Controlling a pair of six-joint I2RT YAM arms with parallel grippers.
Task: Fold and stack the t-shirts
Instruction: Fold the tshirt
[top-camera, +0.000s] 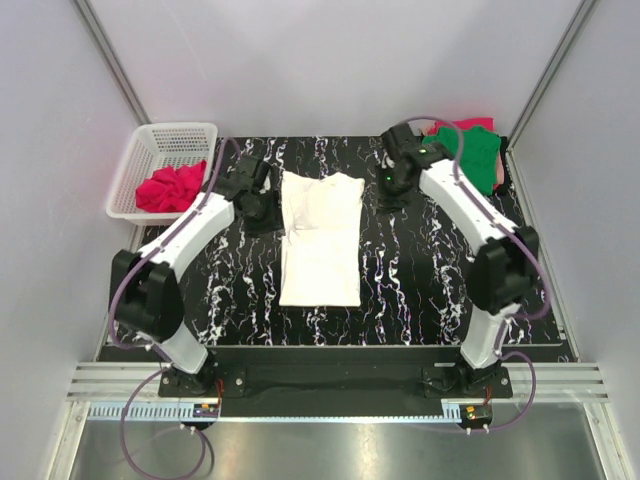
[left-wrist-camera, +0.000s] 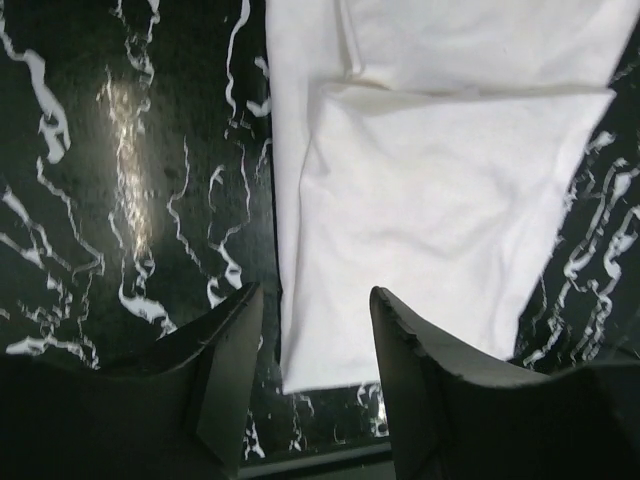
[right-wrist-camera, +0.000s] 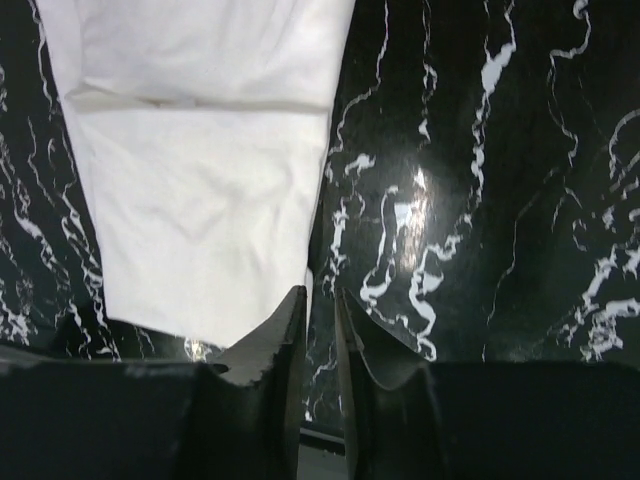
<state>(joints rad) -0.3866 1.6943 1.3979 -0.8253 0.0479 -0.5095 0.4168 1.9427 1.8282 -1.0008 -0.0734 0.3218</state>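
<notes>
Left end effector (left-wrist-camera: 315, 298): fingers parted to a middling gap with nothing between them. It hangs right at the left edge of the white t-shirt (top-camera: 320, 255), at the shirt's middle.
Right end effector (right-wrist-camera: 320, 293): fingers only narrowly apart, gripping nothing. It sits over bare bench (top-camera: 420, 280) off the shirt's right edge.
White t-shirt: flat in the middle of the bench, sides turned in to make a long strip, with a cross crease partway along.
Long axis: runs from the far side of the bench toward the arm bases, so the two end effectors flank the strip's middle.
Nearer arm: the left. In the top view a strip of bench separates the right one from the cloth.
Step, as judged: the crosswise fold looks due, with both far corners to be pinched and carried toward the near end.
Other shirts: the pinkish-red t-shirt (top-camera: 170, 188) is crumpled in the basket (top-camera: 175, 128) at far left. The green t-shirt (top-camera: 475, 152) is at far right, well apart.
</notes>
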